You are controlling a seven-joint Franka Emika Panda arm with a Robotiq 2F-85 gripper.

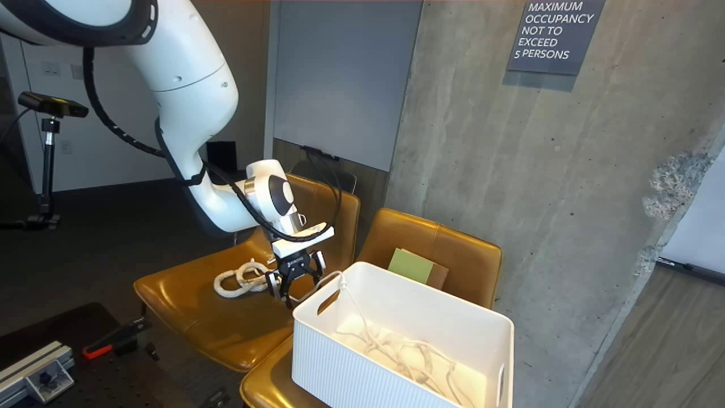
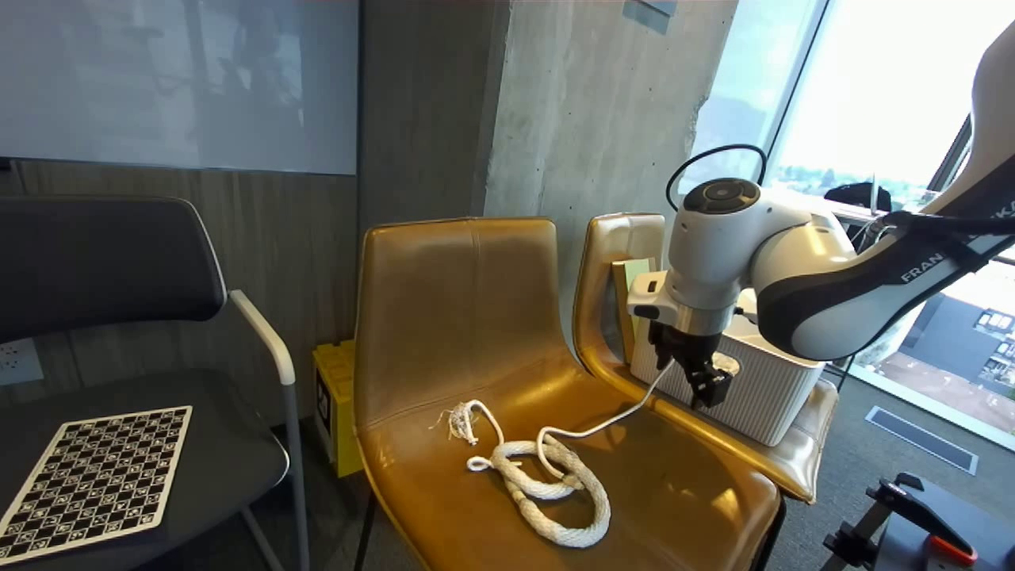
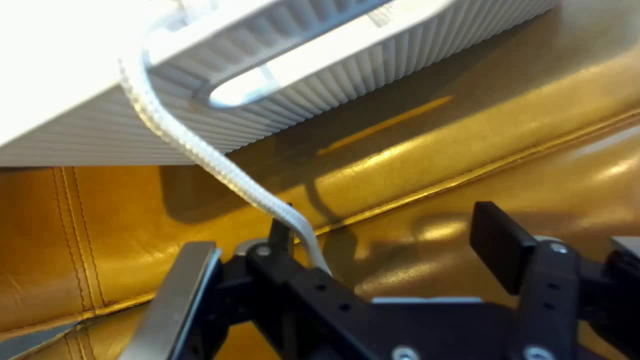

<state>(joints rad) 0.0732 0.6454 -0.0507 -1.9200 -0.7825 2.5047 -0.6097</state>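
In the wrist view, the black two-fingered claw gapes; thin white braided rope vanishes behind its left side; the far white ribbed plastic bin is cut off.

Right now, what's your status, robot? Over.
Black two-fingered hand open, nothing gripped. Thin white braided rope close to it. Ribbed white rectangular plastic bin close alongside, rope draped over its rim.
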